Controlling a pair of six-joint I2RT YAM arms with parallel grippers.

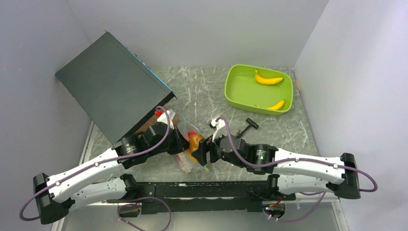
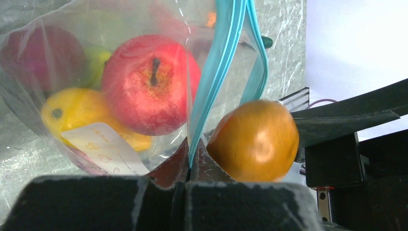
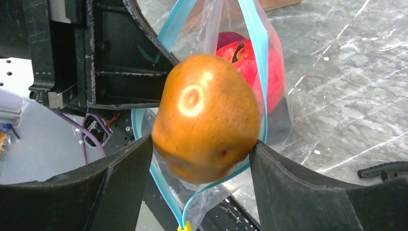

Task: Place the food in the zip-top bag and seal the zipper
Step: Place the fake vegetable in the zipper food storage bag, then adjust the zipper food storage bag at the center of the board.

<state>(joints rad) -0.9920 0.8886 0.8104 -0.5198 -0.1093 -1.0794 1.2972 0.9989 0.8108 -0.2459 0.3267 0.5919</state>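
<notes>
The clear zip-top bag (image 1: 188, 155) hangs between my grippers with its mouth open. My left gripper (image 2: 191, 156) is shut on the blue-green zipper (image 2: 219, 62) at one rim. Inside the bag lie a red apple (image 2: 149, 91), a yellow fruit (image 2: 72, 113), a purple one (image 2: 43, 57) and a green one (image 2: 98, 60). My right gripper (image 3: 202, 144) is opening around the brown pear (image 3: 204, 115) at the bag's mouth, within the zipper loop (image 3: 260, 72). The pear also shows in the top view (image 1: 195, 142). Two yellow bananas (image 1: 268, 79) lie in the tray.
The lime-green tray (image 1: 240, 91) stands at the back right. A big dark box (image 1: 113, 86) leans at the back left, over my left arm. A black tool (image 1: 250, 126) lies just behind my right gripper. Grey walls close both sides.
</notes>
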